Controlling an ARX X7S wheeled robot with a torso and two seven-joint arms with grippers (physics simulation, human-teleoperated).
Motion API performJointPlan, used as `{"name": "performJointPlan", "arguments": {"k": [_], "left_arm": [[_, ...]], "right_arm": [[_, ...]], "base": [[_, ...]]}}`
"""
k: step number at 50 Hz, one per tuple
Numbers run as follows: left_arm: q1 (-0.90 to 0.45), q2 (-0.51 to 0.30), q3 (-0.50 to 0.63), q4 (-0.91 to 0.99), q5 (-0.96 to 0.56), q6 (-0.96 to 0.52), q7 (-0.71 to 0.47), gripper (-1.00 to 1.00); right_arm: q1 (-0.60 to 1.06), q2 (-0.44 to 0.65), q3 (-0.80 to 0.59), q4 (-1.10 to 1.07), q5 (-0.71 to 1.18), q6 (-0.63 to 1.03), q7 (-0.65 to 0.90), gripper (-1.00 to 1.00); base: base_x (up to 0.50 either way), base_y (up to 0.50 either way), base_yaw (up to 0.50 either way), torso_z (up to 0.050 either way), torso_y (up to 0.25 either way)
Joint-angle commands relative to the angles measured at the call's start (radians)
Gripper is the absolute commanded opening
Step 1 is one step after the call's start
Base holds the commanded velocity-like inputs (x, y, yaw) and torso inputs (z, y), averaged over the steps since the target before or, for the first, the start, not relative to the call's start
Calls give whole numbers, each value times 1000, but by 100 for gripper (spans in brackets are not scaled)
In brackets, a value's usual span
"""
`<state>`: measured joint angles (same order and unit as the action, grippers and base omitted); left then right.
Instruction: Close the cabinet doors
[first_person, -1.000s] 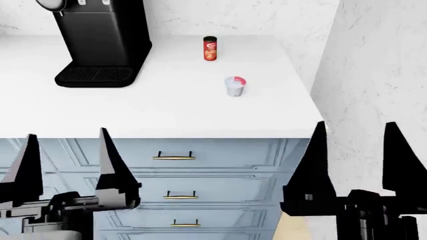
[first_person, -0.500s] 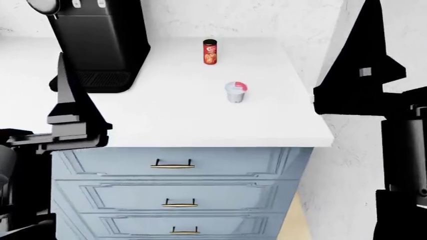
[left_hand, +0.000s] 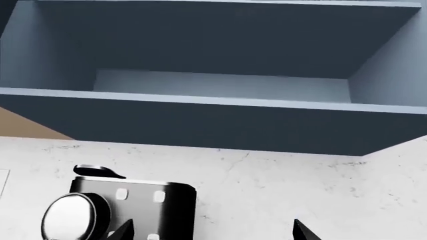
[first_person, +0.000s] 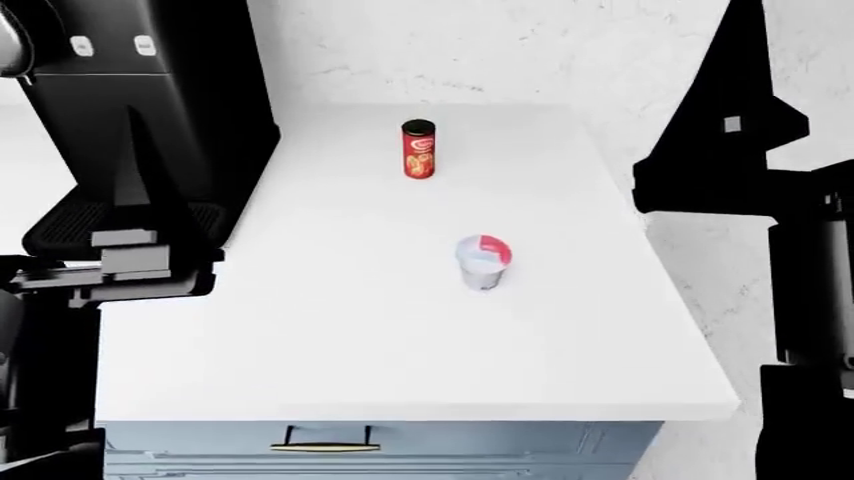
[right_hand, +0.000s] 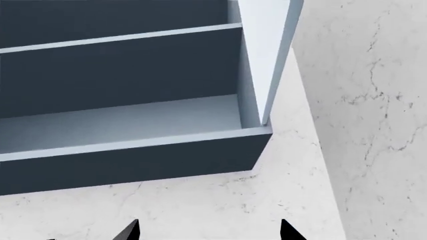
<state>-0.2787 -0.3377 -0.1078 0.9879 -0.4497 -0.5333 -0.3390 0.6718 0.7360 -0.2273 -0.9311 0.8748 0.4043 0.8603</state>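
Note:
The upper cabinet (left_hand: 213, 120) stands open, and the left wrist view looks straight into its dark blue shelves above the marble wall. At its right end, one pale blue cabinet door (right_hand: 263, 55) is swung out and seen edge-on. No other door shows. My left gripper (left_hand: 212, 232) is open below the cabinet, in front of the coffee machine (left_hand: 127, 210), with nothing between its fingertips (left_hand: 303, 231). My right gripper (right_hand: 209, 232) is open too, empty, below the cabinet's right corner. In the head view both arms are raised at the frame's sides; the cabinet is out of that view.
On the white countertop (first_person: 400, 350) sit a red can (first_person: 418, 150), a small white cup with a red-and-white lid (first_person: 482, 262) and the black coffee machine (first_person: 147, 100) at the left. A marble side wall (first_person: 694, 260) bounds the counter's right. One drawer handle (first_person: 324, 443) shows below.
Both arms have risen from drawer height to above the counter. The head view has lifted, so the countertop fills the frame and most drawers have dropped out of sight.

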Motion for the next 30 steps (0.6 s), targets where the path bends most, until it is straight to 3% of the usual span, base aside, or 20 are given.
{"name": "performJointPlan", "arguments": {"k": [1,17,30], "left_arm": [[3,-10,8,2,-8,5,-6,100],[2,-17,18,-13,-27,18,-8,100],[16,-28,33,0,9,52,-19,100]], "right_arm": [[-3,7,-2,9,1,-11,-4,100],[1,9,1,29,18,-7,7,100],[-1,12,-9,26,-7,-8,7,100]], "base": [[500,0,0,0,0],[492,-79,0,0,1],[39,-5,0,0,1]]}}
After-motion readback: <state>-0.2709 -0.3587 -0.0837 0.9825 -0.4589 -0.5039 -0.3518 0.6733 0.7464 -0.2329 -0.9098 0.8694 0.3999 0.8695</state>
